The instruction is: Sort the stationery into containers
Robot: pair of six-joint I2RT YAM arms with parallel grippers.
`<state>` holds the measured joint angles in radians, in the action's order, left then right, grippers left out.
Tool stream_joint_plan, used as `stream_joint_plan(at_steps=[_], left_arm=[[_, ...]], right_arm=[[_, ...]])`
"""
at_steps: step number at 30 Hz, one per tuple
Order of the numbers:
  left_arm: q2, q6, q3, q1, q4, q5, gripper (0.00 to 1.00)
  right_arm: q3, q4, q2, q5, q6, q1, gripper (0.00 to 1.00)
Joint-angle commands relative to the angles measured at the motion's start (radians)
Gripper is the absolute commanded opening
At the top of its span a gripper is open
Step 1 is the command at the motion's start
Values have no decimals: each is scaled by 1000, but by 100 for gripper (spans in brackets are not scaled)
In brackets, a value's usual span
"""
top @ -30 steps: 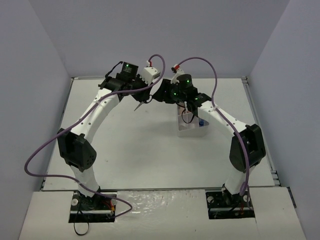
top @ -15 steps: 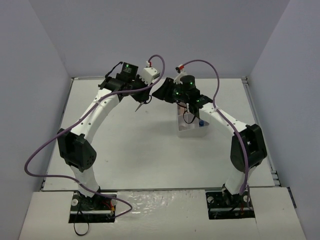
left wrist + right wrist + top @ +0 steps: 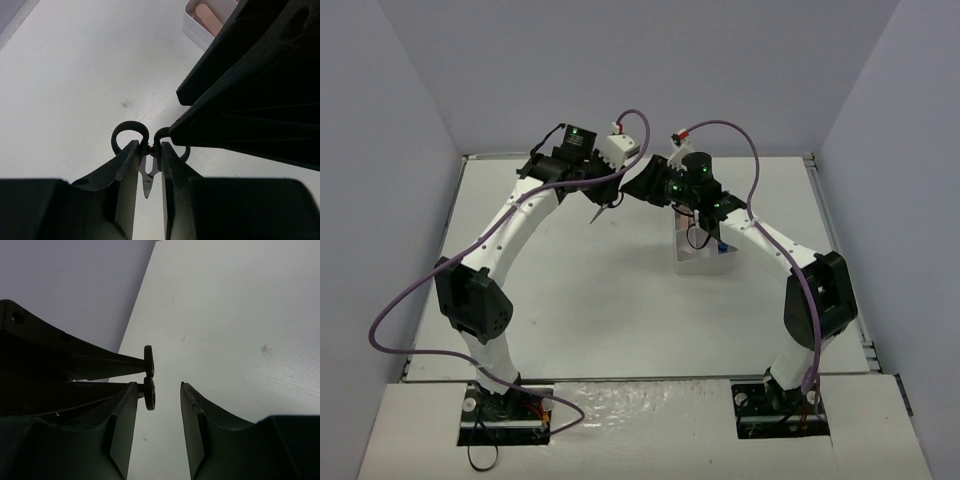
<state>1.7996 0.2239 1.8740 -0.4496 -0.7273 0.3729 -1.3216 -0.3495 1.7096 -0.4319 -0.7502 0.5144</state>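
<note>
Left wrist view, centre: left gripper (image 3: 148,147) clamps scissors (image 3: 146,184); right gripper (image 3: 158,390), jaws apart around the handles (image 3: 149,392), should close squarely before release.

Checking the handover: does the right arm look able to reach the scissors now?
Probably yes: the left gripper pinches the scissors near the pivot, handles sticking out free, and the right gripper has its open jaws straddling one handle loop.

Black-handled scissors (image 3: 146,184) aloft, blades together
</note>
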Motion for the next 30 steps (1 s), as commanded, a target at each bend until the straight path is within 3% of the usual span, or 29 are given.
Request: stream_joint_plan(at_steps=[1,5,11,17,30], left_arm=[[-46,-21,50,-3,26,11,0],[-39,-27,59,-1,21,-12,0],[-30,-107,74,0,35,-98,0],[-25,-166,110,-2,30,-101,0],[-22,-198,114,-3,26,-64,0]], right_arm=[[-24,-105,-31,-33,-31,15,35],[-2,-124,-56,-30,-17,13,34],[85,-166,-159,48,138,26,37],[70,-171,-117,29,231,55,37],[3,-215,-30,34,207,83,39]])
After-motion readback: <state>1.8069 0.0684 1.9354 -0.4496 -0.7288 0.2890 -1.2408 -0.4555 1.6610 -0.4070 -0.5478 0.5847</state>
